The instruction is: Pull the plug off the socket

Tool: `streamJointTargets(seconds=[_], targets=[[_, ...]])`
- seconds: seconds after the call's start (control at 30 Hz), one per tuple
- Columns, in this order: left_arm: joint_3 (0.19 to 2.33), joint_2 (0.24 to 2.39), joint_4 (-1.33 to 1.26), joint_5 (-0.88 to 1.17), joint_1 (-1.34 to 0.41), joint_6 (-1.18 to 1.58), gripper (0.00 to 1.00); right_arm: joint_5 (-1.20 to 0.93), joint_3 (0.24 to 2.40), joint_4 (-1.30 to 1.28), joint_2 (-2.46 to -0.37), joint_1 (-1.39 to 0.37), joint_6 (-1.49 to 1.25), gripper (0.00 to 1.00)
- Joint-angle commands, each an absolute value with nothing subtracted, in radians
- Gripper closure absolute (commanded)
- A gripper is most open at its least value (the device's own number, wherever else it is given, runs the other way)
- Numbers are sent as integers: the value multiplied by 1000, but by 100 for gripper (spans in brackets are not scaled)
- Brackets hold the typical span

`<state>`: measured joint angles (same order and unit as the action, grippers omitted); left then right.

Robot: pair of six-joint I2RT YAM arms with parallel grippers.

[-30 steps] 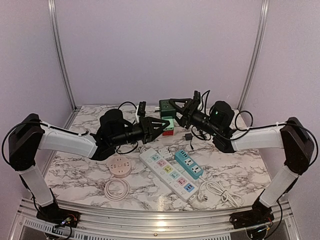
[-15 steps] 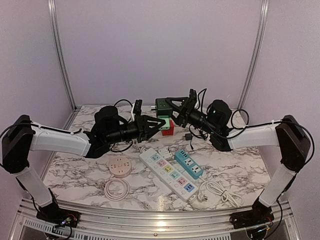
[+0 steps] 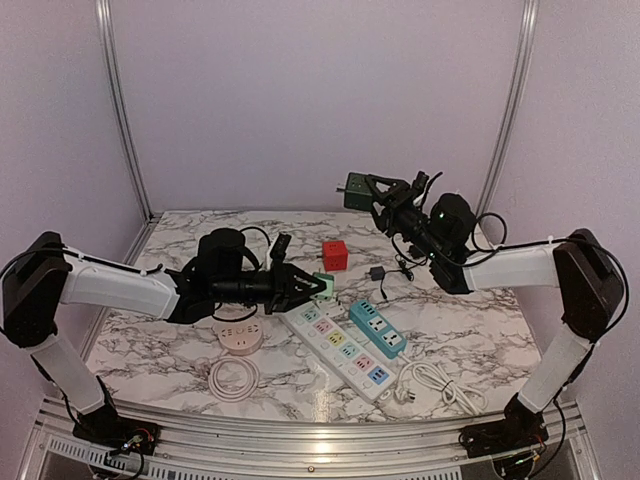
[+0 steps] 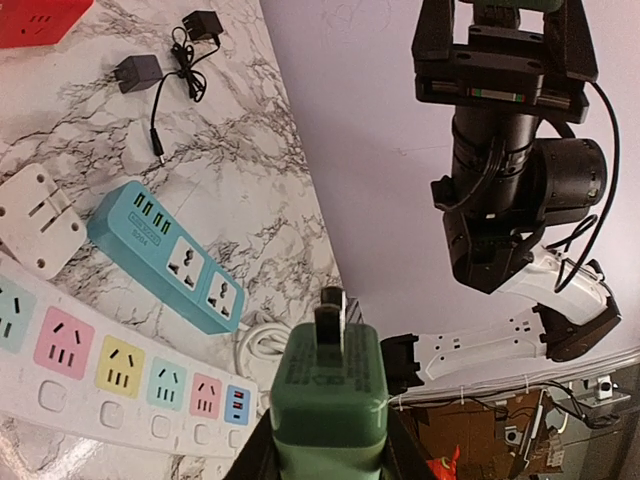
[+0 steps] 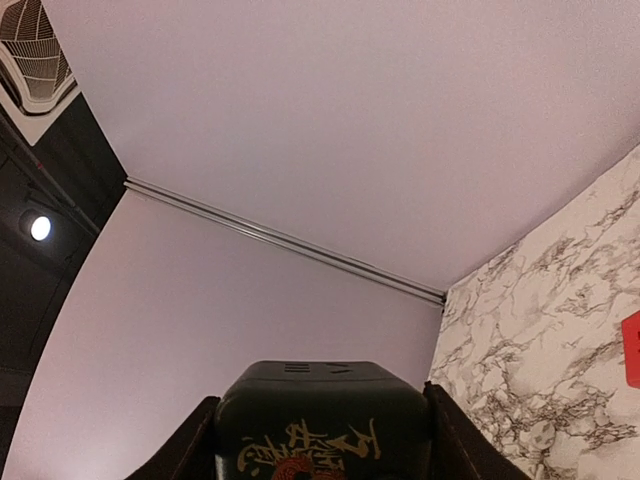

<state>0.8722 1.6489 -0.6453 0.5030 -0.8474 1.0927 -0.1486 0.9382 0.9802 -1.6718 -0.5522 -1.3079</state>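
Note:
The plug [image 4: 330, 395] is a light green block with two metal prongs pointing away from the wrist. My left gripper [image 4: 328, 445] is shut on its sides. In the top view the plug [image 3: 323, 287] hangs low over the table, held by the left gripper [image 3: 310, 286] over the back end of the white power strip. The socket [image 3: 351, 186] is a dark green cube, lifted high at the back in my right gripper [image 3: 362, 188]. In the right wrist view the socket [image 5: 322, 420] fills the gap between the fingers of the right gripper [image 5: 322, 440]. Plug and socket are well apart.
A red cube socket [image 3: 335, 255] sits on the marble table [image 3: 150, 350]. A white power strip [image 3: 335, 345] and a blue one [image 3: 377, 330] lie in front. A pink round socket [image 3: 238, 335], coiled white cables [image 3: 233, 378] and a black adapter [image 3: 377, 272] are nearby.
Plug and socket have come apart. My right gripper moved right and back with the dark green socket. My left gripper drew down and toward the front with the plug, uncovering the red cube.

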Motion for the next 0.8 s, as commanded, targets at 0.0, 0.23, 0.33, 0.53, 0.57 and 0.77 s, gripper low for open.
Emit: streamJointTargets(seconds=[0.0, 0.23, 0.33, 0.53, 0.57, 0.77], targets=[[877, 1555, -440, 407, -813, 993, 100, -157, 976, 885, -1645, -535, -1269, 95], [791, 1359, -131, 201, -672, 876, 100, -267, 831, 840, -1593, -418, -1268, 96], [766, 1282, 46, 86, -611, 842, 100, -289, 735, 818, -1539, -365, -1248, 96], [685, 1166, 205, -45, -472, 843, 99, -329, 568, 751, -1409, -251, -1193, 96], [679, 1154, 232, -63, -454, 841, 98, -333, 548, 732, -1385, -232, -1183, 96], [639, 1114, 369, -152, -386, 844, 98, -377, 428, 677, -1285, -114, -1152, 96]])
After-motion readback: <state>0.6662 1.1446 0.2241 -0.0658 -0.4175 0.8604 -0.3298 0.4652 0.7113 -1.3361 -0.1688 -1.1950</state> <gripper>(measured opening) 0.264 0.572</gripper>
